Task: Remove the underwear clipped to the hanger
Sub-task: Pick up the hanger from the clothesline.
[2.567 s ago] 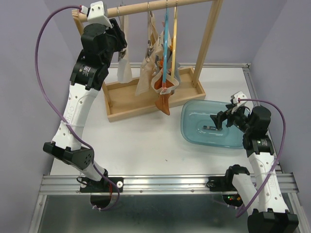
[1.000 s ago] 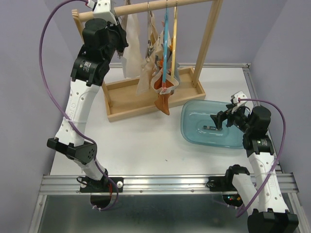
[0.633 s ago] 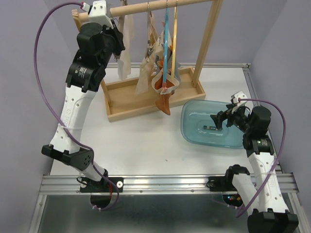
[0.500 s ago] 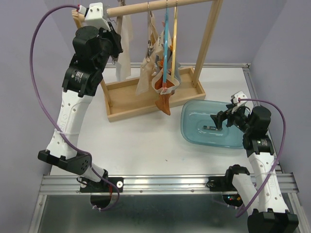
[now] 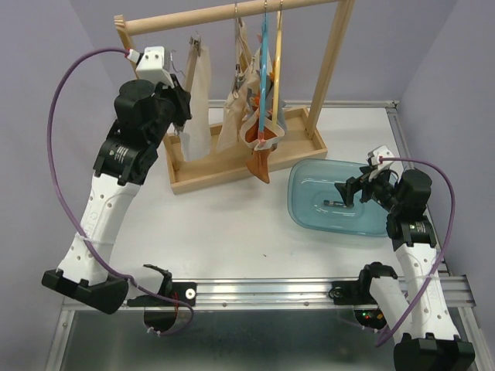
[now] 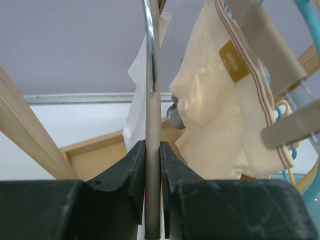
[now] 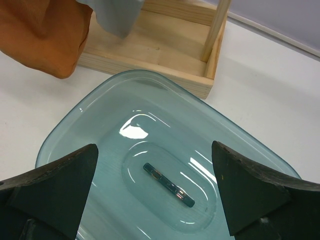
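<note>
Underwear [image 5: 246, 116]: hanging on the wooden rack [image 5: 331, 58] at 12 o'clock of the tabletop [image 5: 232, 232], above the tray [image 5: 224, 174].
White piece [image 5: 198, 108]: at the 9 o'clock end of the row, hanging straight down with its lower edge over the tray, apart from the other pieces.
Beige pieces [image 5: 234, 100]: bunched mid-rail, just at 3 o'clock of the white piece. One in the left wrist view is cream, with a gold label and a brown-striped edge.
Orange piece [image 5: 261, 164]: lowest of the bunch, tip hanging past the tray's front wall, near the tub's 10 o'clock corner.
Grey piece [image 7: 117, 15]: just beside the orange piece, over the tray in the right wrist view.
Hanger [image 6: 153, 100]: thin pale bar seen edge-on, chrome hook [image 6: 151, 50] at its top, white piece behind it.
Left gripper [image 6: 152, 150]: closed on the hanger's bar, both fingers pressed against it. In the top view, raised at 9 o'clock of the white piece, below the rail [image 5: 224, 13].
Blue hanger [image 5: 264, 62], yellow hanger [image 5: 276, 62]: on the rail side by side, running down into the bunch.
Tub [image 5: 300, 202]: translucent blue, on the tabletop at 3 o'clock, just at 4 o'clock of the tray, with a small dark strip in its floor.
Right gripper [image 7: 154, 146]: jaws wide apart, holding nothing, hovering over the tub's 3 o'clock side and pointing towards 9 o'clock.
</note>
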Robot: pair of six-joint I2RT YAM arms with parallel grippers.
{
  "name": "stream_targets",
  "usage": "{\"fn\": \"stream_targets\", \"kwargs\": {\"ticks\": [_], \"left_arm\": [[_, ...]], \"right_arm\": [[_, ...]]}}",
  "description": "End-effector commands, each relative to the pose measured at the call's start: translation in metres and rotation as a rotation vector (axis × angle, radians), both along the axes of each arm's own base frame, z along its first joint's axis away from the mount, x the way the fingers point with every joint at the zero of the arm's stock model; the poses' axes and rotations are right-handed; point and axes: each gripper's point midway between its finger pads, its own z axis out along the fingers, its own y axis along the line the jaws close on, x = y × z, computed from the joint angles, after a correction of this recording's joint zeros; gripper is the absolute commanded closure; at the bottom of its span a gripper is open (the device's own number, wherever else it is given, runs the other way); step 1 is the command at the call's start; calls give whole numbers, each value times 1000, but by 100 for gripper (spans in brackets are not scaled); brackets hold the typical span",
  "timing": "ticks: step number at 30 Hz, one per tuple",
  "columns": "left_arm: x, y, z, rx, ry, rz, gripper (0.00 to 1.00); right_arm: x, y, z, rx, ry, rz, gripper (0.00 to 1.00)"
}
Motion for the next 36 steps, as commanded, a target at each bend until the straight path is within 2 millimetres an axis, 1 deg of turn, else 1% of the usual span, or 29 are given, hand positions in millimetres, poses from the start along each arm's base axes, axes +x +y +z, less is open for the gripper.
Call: {"fn": "stream_targets", "kwargs": {"ticks": [1,2,3,4,5,6,7,8,9,10,11,12,13,14,15,16,17,19,20,21,24,25,27,28,29,30,32,33,36], "left_arm": [[-35,5,24,-53,-120,-43,100],[-41,5,20,-57,-119,-57,100],[-43,1,0,-49,-82,-83,100],[-56,4,3,-63,-104,-95,100],[-62,3,-2,-68,-100,-107,100],[-65,1,-20,-62,-71,-123,100],[-78,5,-17,-83,-88,-128,100],[-84,7,-21,-84,-90,-129,100],[-88,5,-37,-86,-62,-145,100],[-102,8,-35,-98,-80,-162,100],[-108,10,-38,-103,-80,-165,100],[-112,10,-51,-103,-56,-170,100],[-118,11,-58,-100,-39,-172,100],[-130,16,-56,-108,-55,-174,100],[-135,16,-67,-100,-26,-182,100],[-144,18,-66,-104,-38,-191,100],[-149,18,-69,-108,-30,-204,100],[-158,11,-81,-106,2,-254,100],[-163,10,-83,-113,4,-272,100],[-166,4,-95,-110,39,-305,100],[-170,-7,-116,-110,105,-369,100],[-169,-11,-131,-106,146,-384,100],[-174,-19,-147,-107,189,-434,100],[-174,-22,-160,-101,220,-449,100],[-176,-24,-166,-101,236,-466,100],[-179,-29,-177,-99,265,-497,100],[-186,-34,-185,-89,285,-553,100],[-189,-36,-187,-87,292,-571,100],[-197,-44,-194,-86,310,-643,100]], "right_arm": [[-2,2,22,-7,-62,20,0],[-3,3,22,-7,-63,25,0],[-3,4,22,-10,-64,31,0],[-4,5,22,-12,-64,42,0],[-5,6,21,-13,-63,47,0],[-6,7,20,-13,-59,58,0],[-6,8,21,-19,-63,69,0],[-7,9,19,-20,-59,76,0],[-8,10,18,-22,-57,81,0],[-9,11,17,-22,-54,94,0],[-10,13,18,-26,-59,105,0],[-11,14,17,-28,-56,115,0],[-13,16,17,-29,-57,132,0],[-14,18,16,-32,-55,146,0],[-15,19,16,-32,-54,159,0],[-19,23,14,-37,-56,193,0],[-22,26,13,-39,-55,214,0],[-28,31,9,-42,-44,262,0],[-33,37,9,-46,-53,307,0],[-37,39,7,-46,-46,330,0],[-45,47,6,-54,-60,406,0],[-48,48,5,-54,-56,420,0],[-52,52,3,-63,-69,457,0],[-55,53,1,-68,-70,480,0],[-57,54,1,-69,-73,492,0],[-59,55,-1,-69,-67,501,0],[-63,59,-4,-80,-84,546,0],[-66,60,-7,-76,-74,560,0],[-75,67,-9,-68,-94,646,0]]}}
